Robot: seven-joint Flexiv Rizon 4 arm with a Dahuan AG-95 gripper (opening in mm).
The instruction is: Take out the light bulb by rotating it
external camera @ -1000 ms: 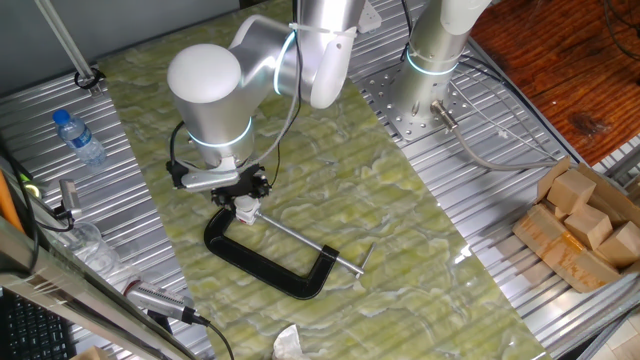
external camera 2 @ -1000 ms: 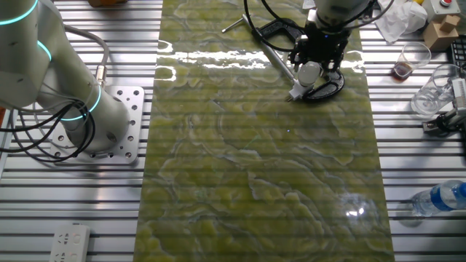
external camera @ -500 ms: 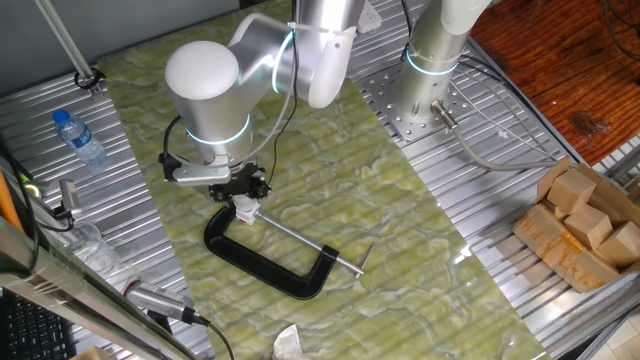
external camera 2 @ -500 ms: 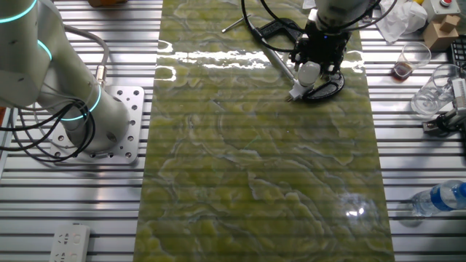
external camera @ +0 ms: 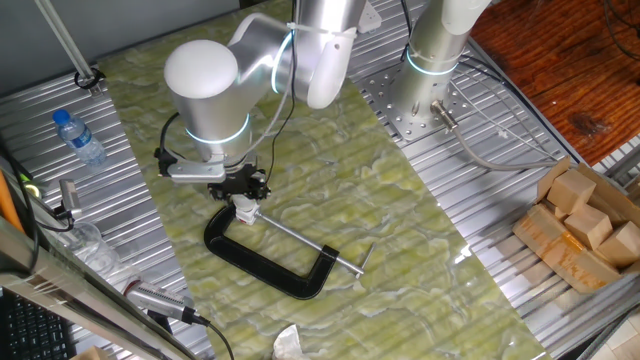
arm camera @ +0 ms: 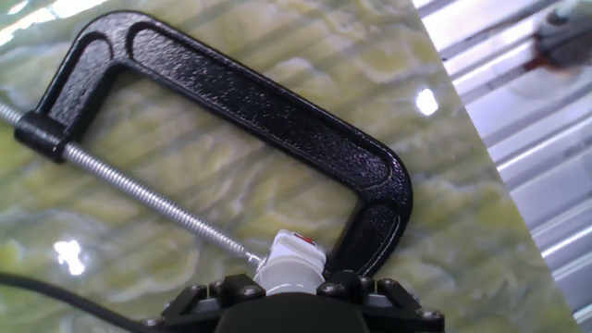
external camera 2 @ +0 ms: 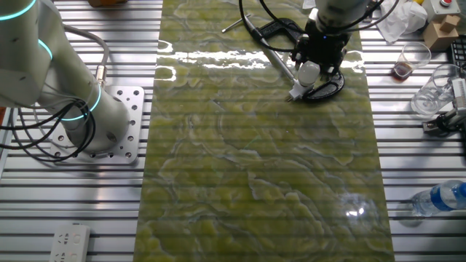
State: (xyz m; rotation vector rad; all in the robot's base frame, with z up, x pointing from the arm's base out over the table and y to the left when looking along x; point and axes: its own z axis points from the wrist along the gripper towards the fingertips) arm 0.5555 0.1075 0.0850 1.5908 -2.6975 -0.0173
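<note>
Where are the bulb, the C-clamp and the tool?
light bulb [external camera 2: 309, 71], other fixed view, frosted globe.
C-clamp [arm camera: 277, 116], hand view, black frame's back.
tool [external camera: 243, 192], one fixed view, between the fingertips.

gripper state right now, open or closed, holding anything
Gripper: closed on the light bulb, which sits in the white socket clamped by the black C-clamp.

Bent over in a high arch, silver arm [external camera: 290, 50] dropping its wrist [external camera: 205, 85] straight down above the clamp [external camera: 265, 262]. Black gripper [external camera: 243, 193] pointing down at the clamp's screw end — fingers [external camera 2: 325, 58] drawn in close around the light bulb [external camera 2: 309, 70], pinching it. Lit ring on the wrist joint [external camera: 215, 138] glowing pale blue.
</note>
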